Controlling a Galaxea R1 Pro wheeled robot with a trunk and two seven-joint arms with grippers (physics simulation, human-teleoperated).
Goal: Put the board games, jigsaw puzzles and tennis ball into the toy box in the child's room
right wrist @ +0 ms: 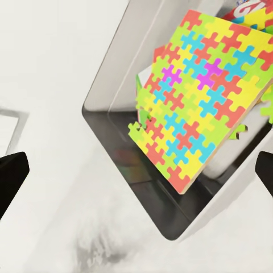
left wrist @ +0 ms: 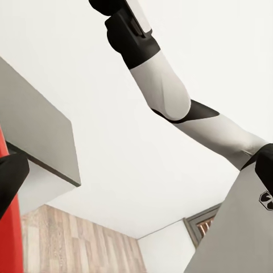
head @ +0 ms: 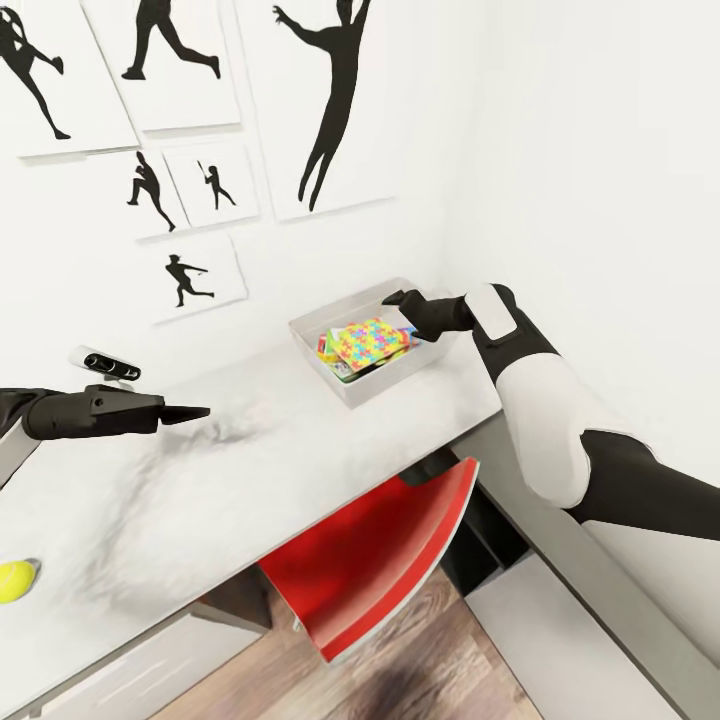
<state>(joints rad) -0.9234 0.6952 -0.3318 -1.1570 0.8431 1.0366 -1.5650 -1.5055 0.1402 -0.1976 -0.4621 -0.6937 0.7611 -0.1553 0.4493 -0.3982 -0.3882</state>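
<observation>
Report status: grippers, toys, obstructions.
Right gripper open over light grey toy box, multicoloured jigsaw puzzle sheet inside. Left gripper empty above white table. Yellow-green tennis ball still out. Path clear.

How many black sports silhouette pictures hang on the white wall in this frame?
6. Three large black-silhouette pictures run along the top: left, middle, right. Two smaller ones hang below, and, and one lowest. More may lie beyond the frame's edge.

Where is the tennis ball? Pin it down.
In the head view, the tennis ball lies on the white table at its near left edge, below the left end effector, far from the toy box.
</observation>
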